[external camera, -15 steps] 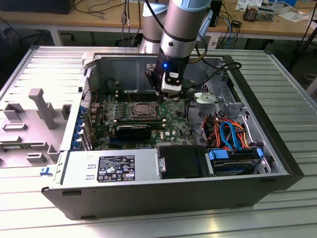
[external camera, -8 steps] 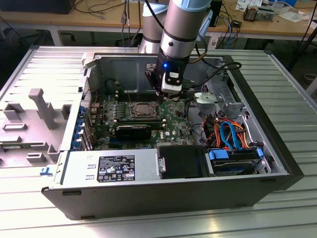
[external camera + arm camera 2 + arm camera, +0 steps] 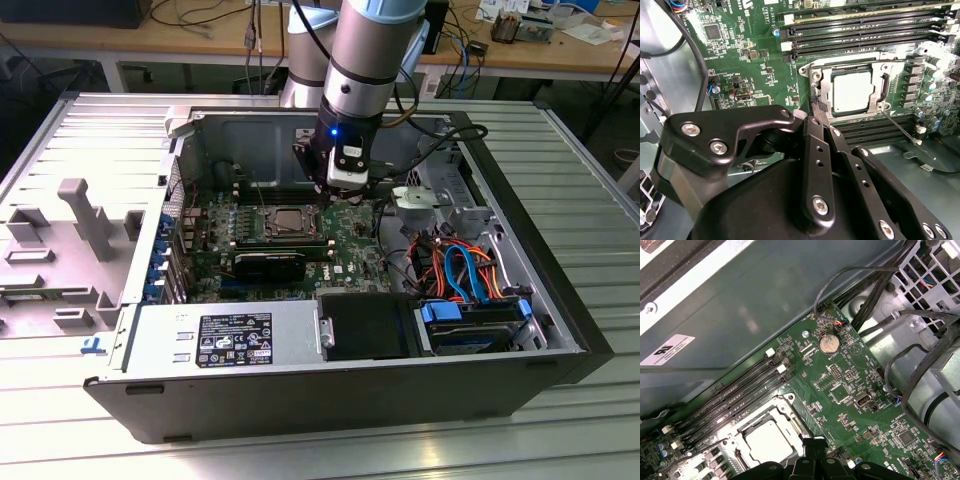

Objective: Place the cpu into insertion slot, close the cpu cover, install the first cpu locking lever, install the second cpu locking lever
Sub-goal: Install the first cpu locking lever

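Reaching into the open computer case (image 3: 300, 400) at the centre of the exterior view.
Holding the pincer (image 3: 818, 106) squeezed fully together, gripping nothing visible, tips pointing at the edge of the cpu cover (image 3: 826, 90); touching or just beside, hard telling. Seeing the cpu (image 3: 852, 91) sitting flat in the insertion slot (image 3: 815, 75), framed by the lowered cover, amid the green motherboard (image 3: 740, 40). Noticing one thin wire lever (image 3: 900, 127) sticking outward from the socket's corner.

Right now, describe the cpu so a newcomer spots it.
Inside the open computer case, find the green motherboard. Between its two banks of long black memory slots sits a silver-framed socket; the cpu is the plain, pale metal square in its middle.
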{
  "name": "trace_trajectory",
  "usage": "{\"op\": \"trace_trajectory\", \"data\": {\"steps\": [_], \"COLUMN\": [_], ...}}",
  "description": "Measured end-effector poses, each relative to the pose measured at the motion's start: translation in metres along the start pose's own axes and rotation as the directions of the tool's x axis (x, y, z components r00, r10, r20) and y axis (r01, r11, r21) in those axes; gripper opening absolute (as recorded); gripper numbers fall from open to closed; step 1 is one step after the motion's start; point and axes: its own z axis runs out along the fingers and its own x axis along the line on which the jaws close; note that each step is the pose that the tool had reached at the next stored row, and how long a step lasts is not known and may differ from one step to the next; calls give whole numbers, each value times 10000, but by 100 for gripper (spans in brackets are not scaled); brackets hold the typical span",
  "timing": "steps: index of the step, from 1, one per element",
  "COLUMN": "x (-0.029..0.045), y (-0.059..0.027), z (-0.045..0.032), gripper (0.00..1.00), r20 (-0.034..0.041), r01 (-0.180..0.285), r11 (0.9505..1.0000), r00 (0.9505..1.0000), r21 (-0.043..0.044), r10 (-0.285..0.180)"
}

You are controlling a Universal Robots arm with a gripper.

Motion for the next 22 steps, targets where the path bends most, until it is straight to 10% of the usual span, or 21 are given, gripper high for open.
{"op": "trace_trajectory", "data": {"steps": [22], "x": [0], "y": [0], "z": [0], "gripper": [11], "r20": [8], "r01": [523], "r11": [9986], "r00": [9986], "r21": [65], "r10": [-523]}}
